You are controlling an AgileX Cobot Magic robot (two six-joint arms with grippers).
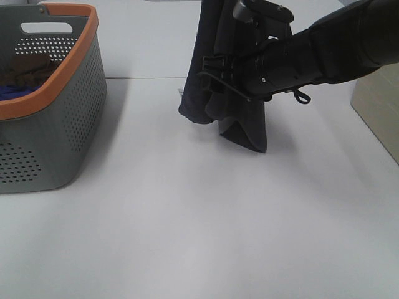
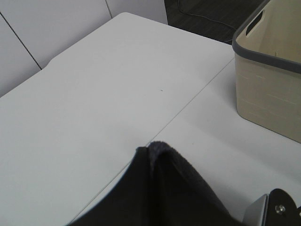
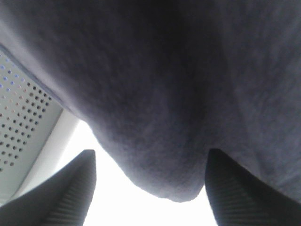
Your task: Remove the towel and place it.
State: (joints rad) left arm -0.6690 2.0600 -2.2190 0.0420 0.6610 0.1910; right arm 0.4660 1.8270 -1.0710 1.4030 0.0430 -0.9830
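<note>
The dark charcoal-grey towel [image 1: 198,93] hangs bunched from above the top edge of the exterior high view, its lower folds just touching the white table [image 1: 187,218]. My right gripper [image 1: 211,78] reaches in from the right. In the right wrist view its two black fingers [image 3: 70,193] stand wide apart, with the towel [image 3: 164,94] hanging between them. In the left wrist view the towel [image 2: 160,197] rises close to the camera behind my left gripper's shut fingers. Only a black corner [image 2: 277,209] of my right arm shows.
A grey perforated basket with an orange rim [image 1: 75,56] stands at the left, with a brown cloth [image 1: 28,67] and a blue cloth [image 1: 15,92] inside. A beige bin [image 2: 268,94] stands at the table's right side [image 1: 380,112].
</note>
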